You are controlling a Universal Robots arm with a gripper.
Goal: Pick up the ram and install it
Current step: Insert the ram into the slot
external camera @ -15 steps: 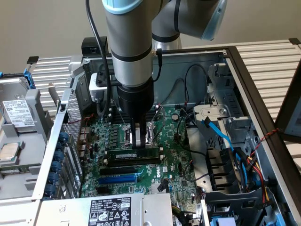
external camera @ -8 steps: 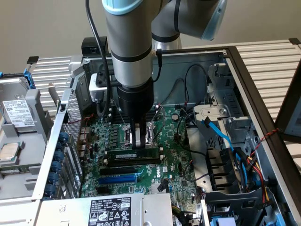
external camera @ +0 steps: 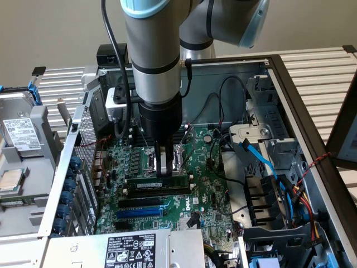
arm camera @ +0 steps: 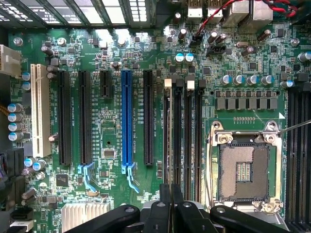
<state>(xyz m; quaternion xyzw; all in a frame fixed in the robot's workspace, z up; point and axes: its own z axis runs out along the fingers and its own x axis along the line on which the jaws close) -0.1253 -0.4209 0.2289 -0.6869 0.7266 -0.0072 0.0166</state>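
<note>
The ram point(external camera: 146, 183) is a thin green stick with a white label. It stands on edge along the memory slot of its bank farthest from the CPU socket point(external camera: 179, 152), on the green motherboard point(external camera: 206, 195). My gripper point(external camera: 164, 172) comes straight down onto its top edge near the middle, fingers shut on it. From the wrist, the ram point(arm camera: 169, 131) is a narrow line running out from between my closed black fingertips, where my gripper point(arm camera: 171, 201) pinches it, beside the CPU socket point(arm camera: 243, 167).
Black expansion slots point(external camera: 146, 200) and a blue slot point(external camera: 139, 212) lie beside the ram toward the power supply point(external camera: 139, 248). Blue and black cables point(external camera: 262, 162) crowd the drive cage on the exterior view's right. The case wall point(external camera: 72, 167) rises on the left.
</note>
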